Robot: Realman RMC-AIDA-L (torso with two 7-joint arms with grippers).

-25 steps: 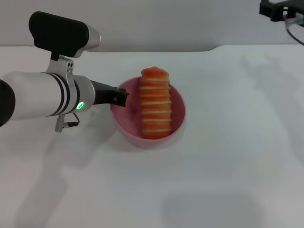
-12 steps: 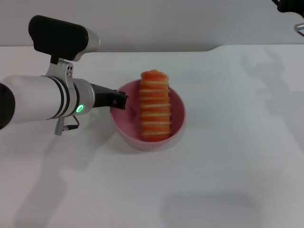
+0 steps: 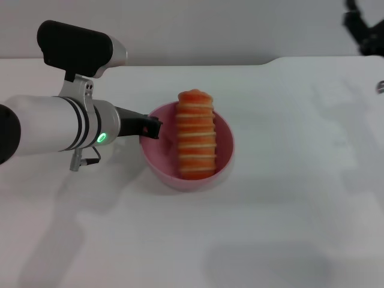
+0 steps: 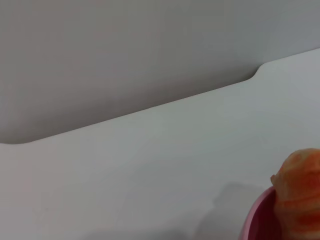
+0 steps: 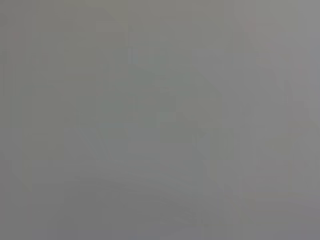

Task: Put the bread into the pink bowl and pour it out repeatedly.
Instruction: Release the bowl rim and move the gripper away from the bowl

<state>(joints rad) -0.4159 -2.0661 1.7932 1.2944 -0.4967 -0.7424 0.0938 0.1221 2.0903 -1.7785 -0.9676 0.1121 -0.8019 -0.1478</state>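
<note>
One pink bowl [image 3: 157,161] near mid-table [image 3: 270,228], upright on the white surface. Inside it, the bread [image 3: 196,133], orange-brown face with cream ridged stripes turned up, laid lengthwise away from the robot; near end down against the bowl's inner wall, far end propped on the far rim and sticking out a little past it. Same far end of the loaf visible in the left wrist view [image 4: 298,190], poking above the bowl's pink edge [image 4: 257,220], with bare table and a grey wall behind.

Left gripper [image 3: 151,126] at the bowl's left rim, reaching in from the robot's left on a white forearm with a lit green ring; black fingertips touching or pinching the rim, but whether actually clamped on it or merely beside it cannot be told from the head view, and own fingers not shown in the wrist view.

Right gripper [image 3: 365,27] well apart, up at the far right corner above the table's edge, only partly in frame, dark; fingers' state cannot be told. Right wrist view plain grey, nothing distinguishable.
</note>
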